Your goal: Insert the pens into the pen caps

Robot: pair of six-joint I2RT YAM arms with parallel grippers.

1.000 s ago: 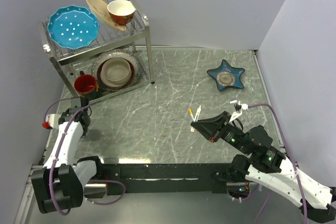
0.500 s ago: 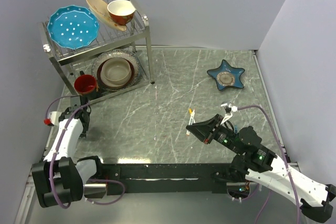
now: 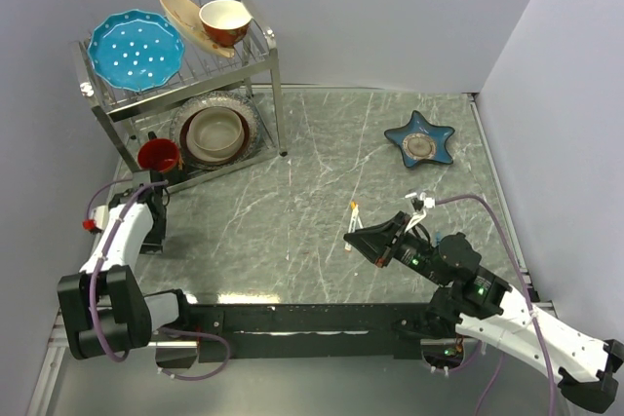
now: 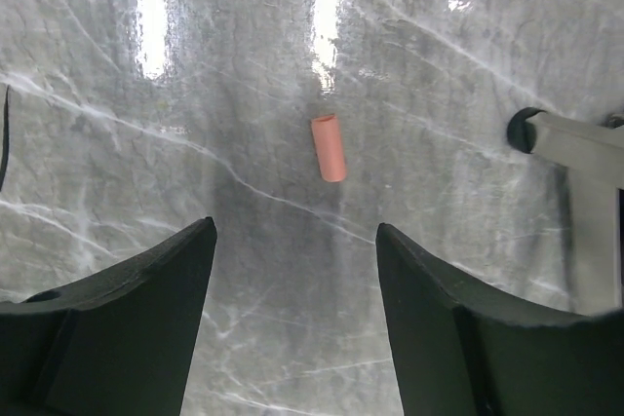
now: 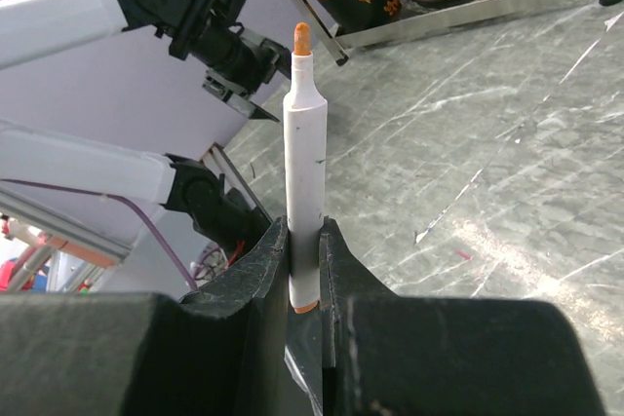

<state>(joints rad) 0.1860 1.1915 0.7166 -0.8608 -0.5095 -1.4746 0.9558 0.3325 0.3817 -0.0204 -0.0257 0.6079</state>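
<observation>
One short orange cap lies flat on the table near the dish rack, just beyond the left gripper. That gripper's fingers are spread wide and touch nothing. From above, the cap is hidden under that arm. The right gripper, well away from the rack, is clamped on a white pen with an orange tip, held crosswise to its fingers. Whether other pens lie nearby cannot be made out.
</observation>
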